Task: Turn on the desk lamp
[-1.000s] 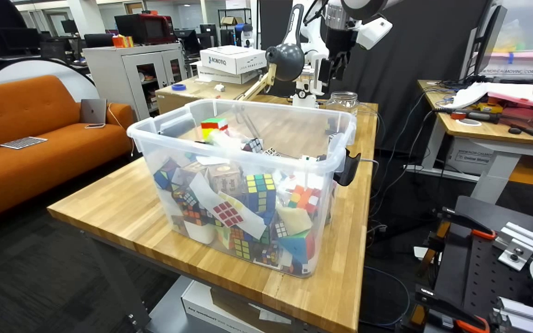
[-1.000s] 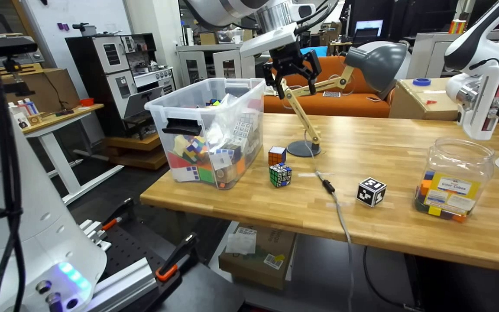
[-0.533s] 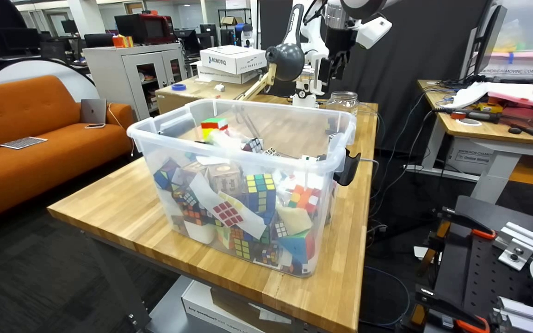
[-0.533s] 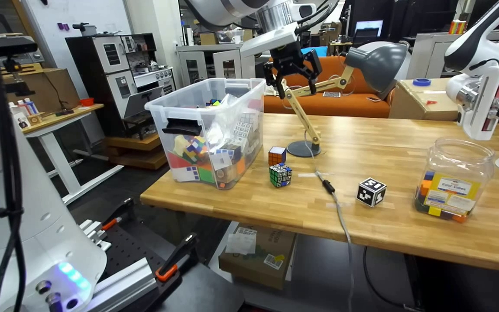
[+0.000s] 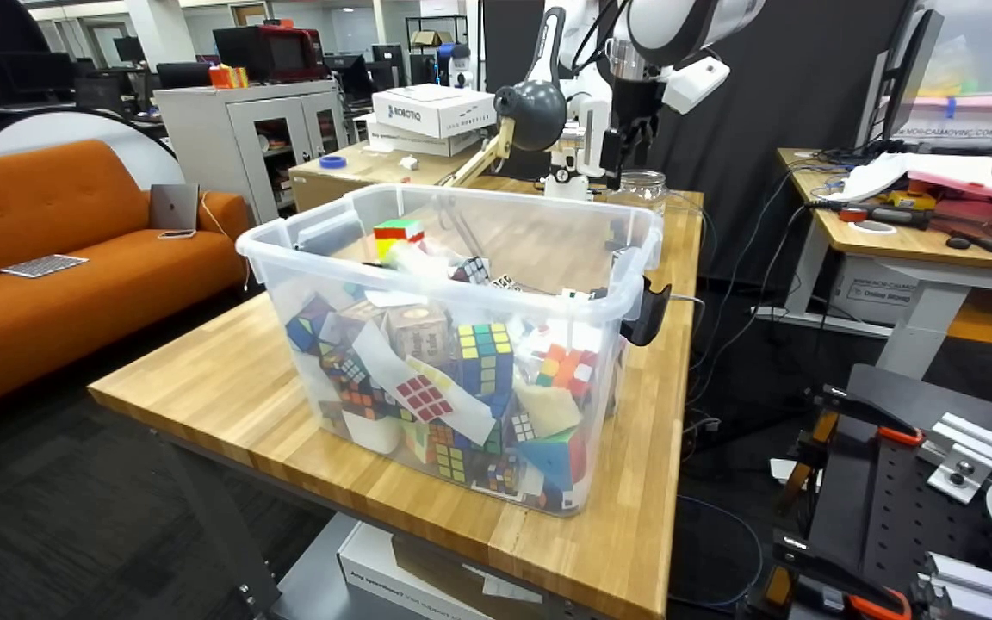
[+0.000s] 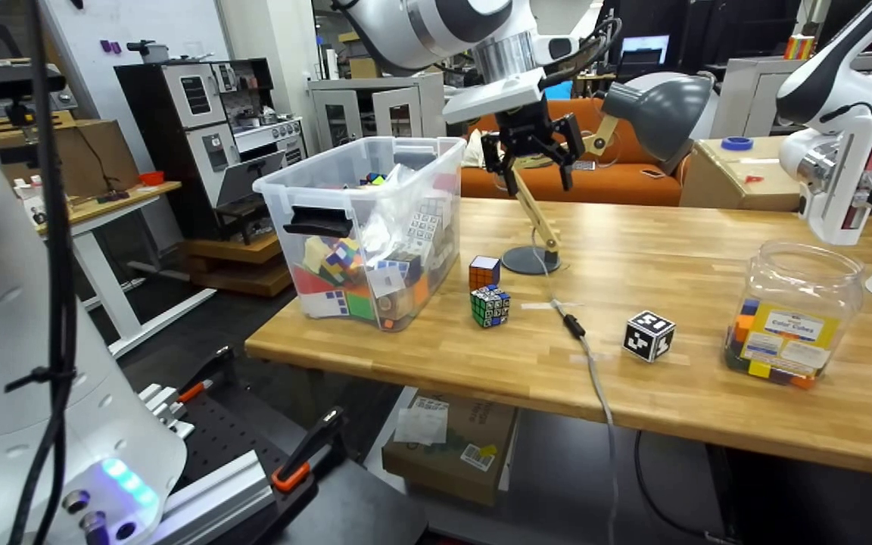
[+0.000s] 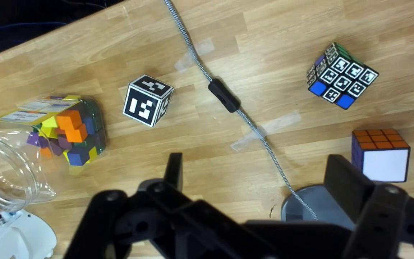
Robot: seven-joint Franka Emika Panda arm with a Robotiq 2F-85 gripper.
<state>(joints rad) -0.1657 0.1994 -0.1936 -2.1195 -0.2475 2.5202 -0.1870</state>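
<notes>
Desk lamp [image 6: 659, 117], base [image 6: 521, 262] well apart from table edge [image 6: 436, 380] and gripper [image 6: 539, 187].

I see the lamp [image 6: 652, 113] standing on the desk [image 6: 693, 253]: gray head [image 5: 532, 115], bent wood arm [image 6: 538, 216], round foot [image 6: 528, 260]. Its cord [image 7: 251, 124] has a black switch [image 7: 224, 95]. I can't tell if the lamp's lit.

In an exterior view the end effector [image 6: 540, 185] hides some of the desk lamp [image 6: 652, 113] — a stretch of wooden arm [image 6: 536, 214] — and in the wrist view it covers part of the lamp base [image 7: 323, 208]. The jar [image 7: 40, 158] runs off the left edge there; how the black switch [image 7: 224, 95] is set — too small to tell.
</notes>
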